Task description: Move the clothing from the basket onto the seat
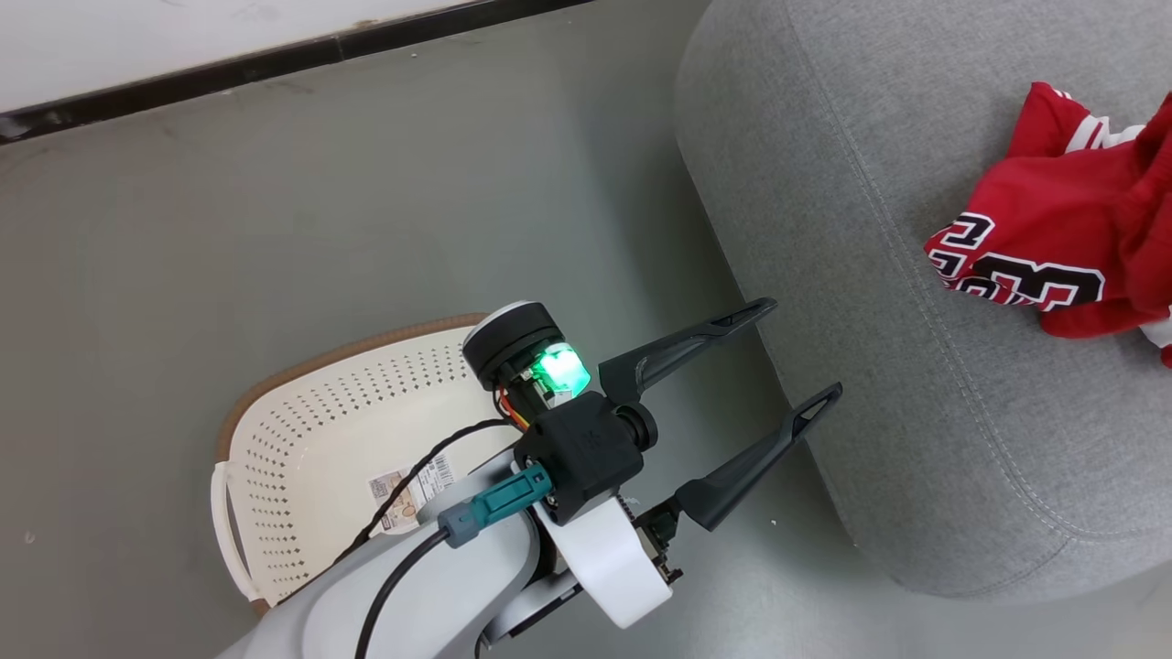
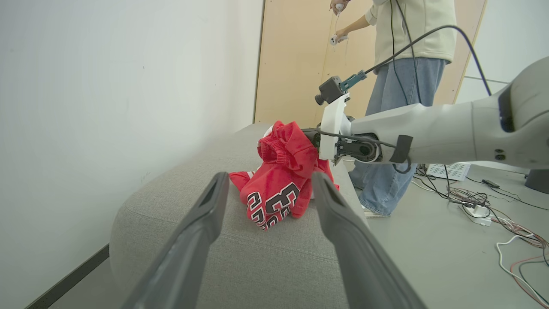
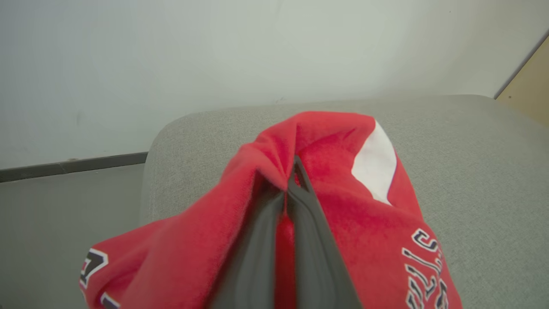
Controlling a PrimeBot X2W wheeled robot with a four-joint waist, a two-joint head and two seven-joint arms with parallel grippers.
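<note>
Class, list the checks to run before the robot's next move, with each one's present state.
1. Red basketball clothing over the grey fabric sofa seat: ok.
2. Right tool shut on the clothing: ok.
3. Left tool open, holding nothing: ok.
4. Cream perforated plastic basket emptied: cannot tell, the left arm covers part.
5. Standing person clear of the right arm: cannot tell.

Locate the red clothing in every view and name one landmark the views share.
Head view: the clothing at the right edge, on the grey seat.
Left wrist view: the clothing at centre, beyond the open left gripper.
Right wrist view: the clothing at lower centre, draped around the shut right gripper.
Shared landmark: the grey seat under it.
</note>
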